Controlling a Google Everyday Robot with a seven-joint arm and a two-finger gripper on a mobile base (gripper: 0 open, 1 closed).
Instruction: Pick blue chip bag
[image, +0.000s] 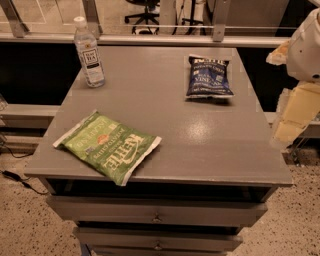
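Note:
The blue chip bag (209, 77) lies flat on the grey table (200, 140) at the back right; it is dark navy with white lettering and a pale label panel. My gripper (292, 120) is at the right edge of the view, just past the table's right edge, with the white arm (307, 47) above it. It is apart from the bag, to the bag's right and nearer the camera. Nothing shows in the gripper.
A larger green Kettle chip bag (107, 146) lies at the front left of the table. A clear water bottle (88, 52) stands upright at the back left. Drawers (157, 216) sit under the tabletop. A rail (150, 39) runs behind the table.

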